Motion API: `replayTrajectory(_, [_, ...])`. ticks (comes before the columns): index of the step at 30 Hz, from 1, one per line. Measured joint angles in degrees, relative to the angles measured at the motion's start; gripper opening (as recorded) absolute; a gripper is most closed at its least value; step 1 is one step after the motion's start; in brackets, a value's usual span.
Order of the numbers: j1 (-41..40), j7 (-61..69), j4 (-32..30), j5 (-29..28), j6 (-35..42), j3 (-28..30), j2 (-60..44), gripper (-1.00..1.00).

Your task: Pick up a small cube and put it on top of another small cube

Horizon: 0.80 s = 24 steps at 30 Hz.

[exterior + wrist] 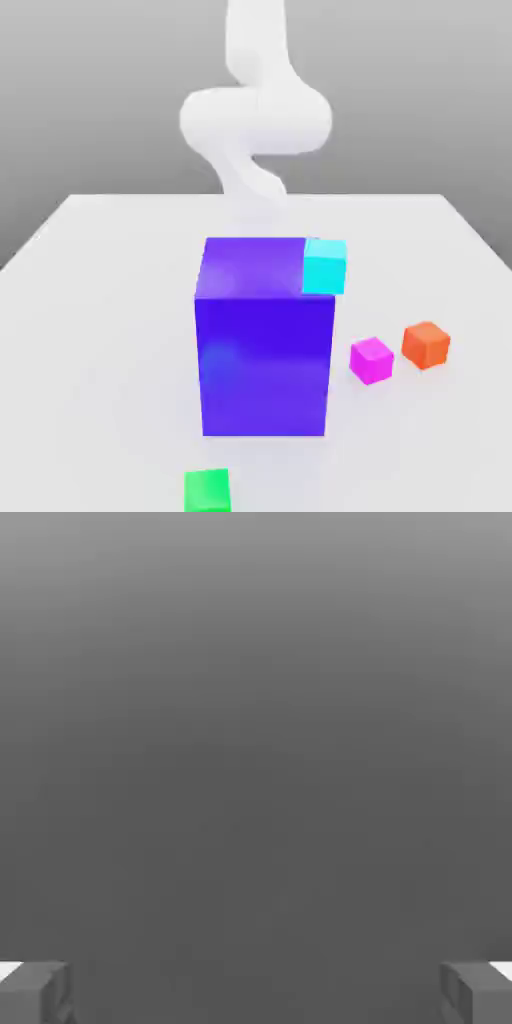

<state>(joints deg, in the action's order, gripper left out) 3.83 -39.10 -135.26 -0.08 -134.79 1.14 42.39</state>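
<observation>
Nothing was done yet: the small cube [371,360] sat on the table right of the big block [265,340]; the gripper [256,992] stood wide open, empty.

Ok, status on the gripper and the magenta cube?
Gripper open, empty. Magenta cube on table, untouched, beside orange-red cube. Big blue-purple block stands close by.

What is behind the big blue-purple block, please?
On top of the blue-purple block, at its near corner on the exterior view's right, a cyan cube shows. The white arm rises further back. The block covers the table directly behind it.
</observation>
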Motion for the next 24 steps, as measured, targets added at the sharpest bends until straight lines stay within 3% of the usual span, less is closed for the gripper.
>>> replayTrajectory(24, [32.84,64.48,-33.39,-0.5,-29.0,3.41,-33.25,0.0])
